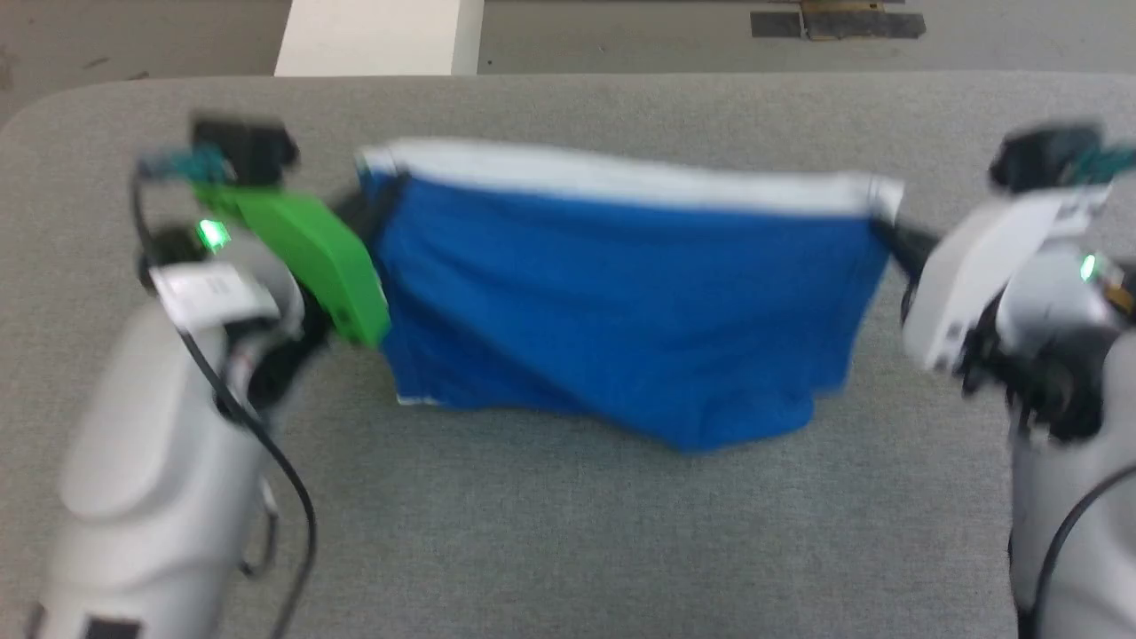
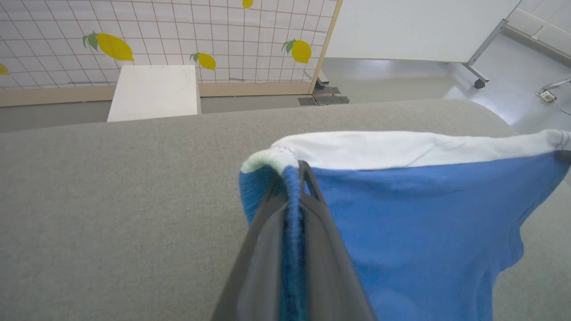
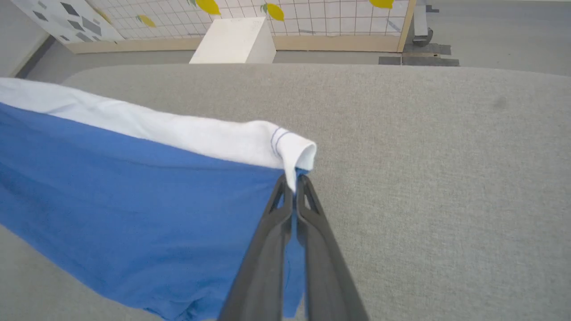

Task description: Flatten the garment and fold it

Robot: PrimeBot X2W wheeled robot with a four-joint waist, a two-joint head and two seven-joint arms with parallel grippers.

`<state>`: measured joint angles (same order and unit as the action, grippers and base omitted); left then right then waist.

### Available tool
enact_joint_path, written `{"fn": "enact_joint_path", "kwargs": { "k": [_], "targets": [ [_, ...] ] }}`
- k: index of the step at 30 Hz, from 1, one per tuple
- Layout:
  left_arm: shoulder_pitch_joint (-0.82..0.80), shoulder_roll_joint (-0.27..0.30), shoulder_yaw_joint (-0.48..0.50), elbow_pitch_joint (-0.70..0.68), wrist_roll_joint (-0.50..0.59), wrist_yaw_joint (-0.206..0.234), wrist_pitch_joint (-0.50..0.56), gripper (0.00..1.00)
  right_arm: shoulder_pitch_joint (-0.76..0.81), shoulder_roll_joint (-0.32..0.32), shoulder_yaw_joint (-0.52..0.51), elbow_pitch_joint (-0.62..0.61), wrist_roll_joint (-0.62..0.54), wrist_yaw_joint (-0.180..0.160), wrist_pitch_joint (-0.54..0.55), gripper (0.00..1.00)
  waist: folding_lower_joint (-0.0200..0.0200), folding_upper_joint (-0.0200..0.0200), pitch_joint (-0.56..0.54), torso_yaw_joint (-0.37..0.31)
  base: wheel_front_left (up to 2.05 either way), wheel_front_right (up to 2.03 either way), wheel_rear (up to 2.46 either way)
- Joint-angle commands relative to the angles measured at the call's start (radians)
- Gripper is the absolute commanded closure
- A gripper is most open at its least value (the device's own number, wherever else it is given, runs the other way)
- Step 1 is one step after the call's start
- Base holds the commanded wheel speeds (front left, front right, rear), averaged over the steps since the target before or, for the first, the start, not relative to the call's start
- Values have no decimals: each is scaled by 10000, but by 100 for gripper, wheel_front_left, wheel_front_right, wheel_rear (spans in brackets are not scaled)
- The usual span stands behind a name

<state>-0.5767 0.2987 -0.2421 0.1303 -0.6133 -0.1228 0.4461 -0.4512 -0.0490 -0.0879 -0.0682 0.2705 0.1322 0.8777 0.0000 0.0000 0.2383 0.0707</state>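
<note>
Garment: the garment [image 1: 621,319] hangs stretched across the middle of the head view, white band on top and blue cloth sagging below.
Left gripper [image 2: 294,174]: fingers clamped on the left corner, just under the white band.
Right gripper [image 3: 293,185]: fingers pinched shut on the right corner.
Open room: bare grey worktop [image 1: 568,532] lies all round the cloth, widest along the bottom of the frame. Its far edge runs across the top, with a white box [image 1: 377,35] beyond.
Hard to make out: the head view is blurred, and I cannot tell whether the hem touches the worktop.
</note>
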Motion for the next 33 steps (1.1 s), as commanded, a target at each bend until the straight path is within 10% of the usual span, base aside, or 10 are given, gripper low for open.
{"fn": "enact_joint_path", "kwargs": {
  "k": [1, 18, 25, 33],
  "targets": [
    [-817, 342, -19, 143, 6, -54, -6, 100, -832, -12, -232, 367, 415, -15, 80, 100, 0, 0, 251, -153, 0, 0, 0],
    [-7186, 1454, -726, 2902, 194, -77, -3188, 100, -9421, -12, -368, 6325, 683, -15, -3845, 100, 0, 0, 1863, -843, 0, 0, 0],
    [-6750, 1723, -1497, 3138, -831, -78, -4827, 100, -9254, -12, 89, 6918, 1110, -15, -4920, 100, 0, 0, 1786, -786, 0, 0, 0],
    [-3166, 2420, -2078, 1935, -2114, -76, -6298, 100, -5574, -12, 706, 5048, 1925, -15, -4562, 100, 0, 0, 829, -743, 0, 0, 0]
  ]
}}
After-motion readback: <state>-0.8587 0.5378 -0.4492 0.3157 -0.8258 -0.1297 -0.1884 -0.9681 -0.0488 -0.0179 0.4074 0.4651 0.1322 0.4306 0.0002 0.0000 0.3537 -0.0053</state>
